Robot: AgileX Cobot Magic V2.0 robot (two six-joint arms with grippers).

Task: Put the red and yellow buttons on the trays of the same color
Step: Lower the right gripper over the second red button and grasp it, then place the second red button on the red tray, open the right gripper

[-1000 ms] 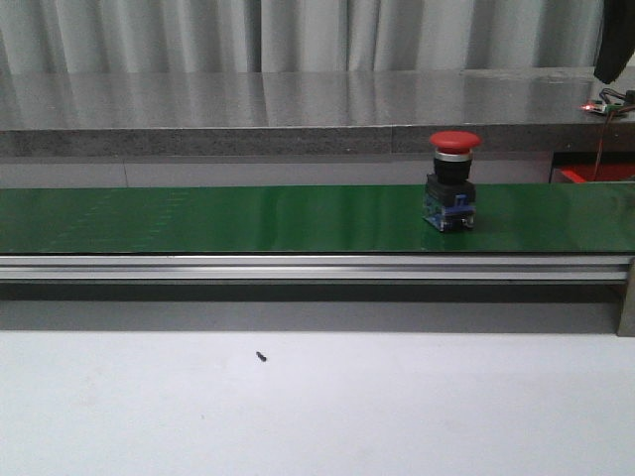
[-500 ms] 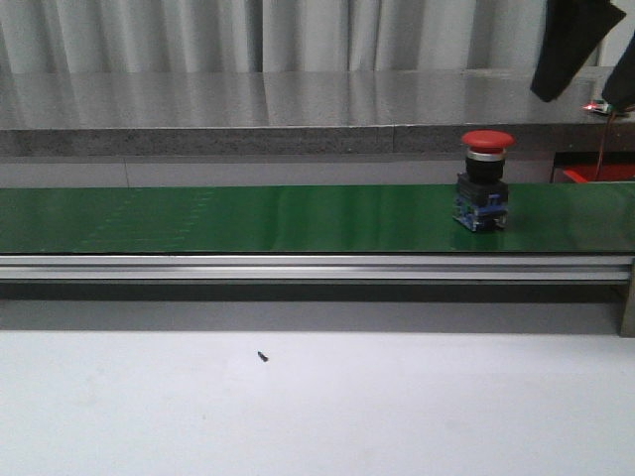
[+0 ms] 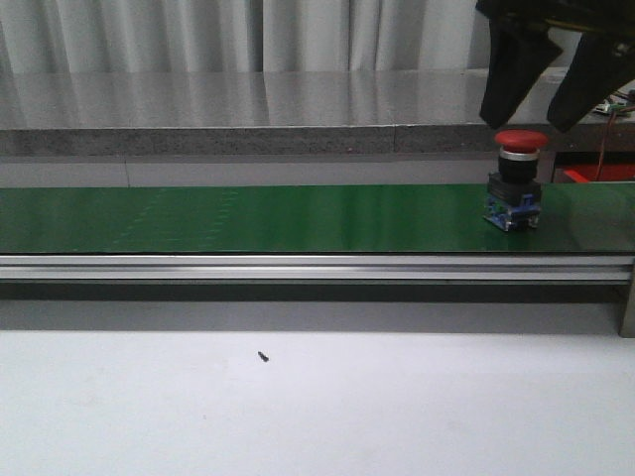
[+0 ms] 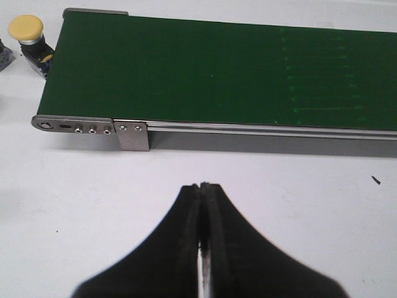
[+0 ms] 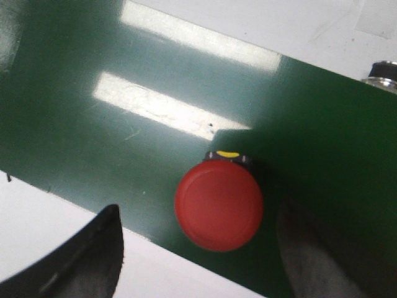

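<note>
The white surface (image 3: 317, 407) is filling the lower half of the front view, and the green conveyor belt (image 3: 248, 218) is running across the middle of the frame. The right arm is reaching down from the upper right corner, farther left than a second ago, when only its tip was showing at the frame edge. Its right end effector (image 3: 541, 104) is hanging wide open, one finger on each side above the red button (image 3: 517, 180), touching nothing. The red button is standing upright at the right end of the belt, having travelled rightward from nearer the centre. In the right wrist view its red cap (image 5: 219, 205) is sitting between the two spread fingers (image 5: 80, 264). In the left wrist view the left end effector (image 4: 202, 236) is hovering over the surface in the lower centre, its jaws pressed together and empty. A yellow button (image 4: 28, 34) is standing at upper left, just beside the belt's end. A tiny dark screw (image 3: 263, 356) is lying on the surface.
</note>
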